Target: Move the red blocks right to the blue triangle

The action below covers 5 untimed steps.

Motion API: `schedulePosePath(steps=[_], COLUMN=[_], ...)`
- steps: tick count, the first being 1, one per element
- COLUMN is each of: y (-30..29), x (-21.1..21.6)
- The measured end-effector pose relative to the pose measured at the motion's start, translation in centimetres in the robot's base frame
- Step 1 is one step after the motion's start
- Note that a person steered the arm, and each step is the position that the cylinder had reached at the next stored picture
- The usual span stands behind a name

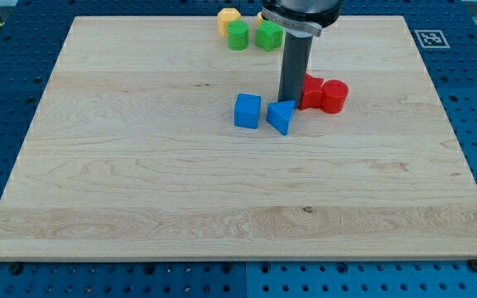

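With no hand to open or close, my tip (pixel 291 101) sits between the blue triangle (pixel 281 117) and two red blocks (pixel 323 94) just right; stay on their left, nudge them rightward gently.

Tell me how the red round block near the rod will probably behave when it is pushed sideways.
The red cylinder block stands on a flat end, so it would probably slide, not roll. It looks squat, so tipping seems unlikely. Its curved side may let it slip off my tip, which is at the view's left of the red blocks.
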State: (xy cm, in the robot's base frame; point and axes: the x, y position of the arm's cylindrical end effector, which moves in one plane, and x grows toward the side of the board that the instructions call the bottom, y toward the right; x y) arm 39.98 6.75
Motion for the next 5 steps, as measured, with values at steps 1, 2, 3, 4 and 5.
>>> schedulePosePath(steps=[1, 2, 3, 4, 5], y=[-0.6, -3.5, -3.4, -0.9, 2.7], x=[-0.1, -1.5, -2.7, -2.8, -2.8])
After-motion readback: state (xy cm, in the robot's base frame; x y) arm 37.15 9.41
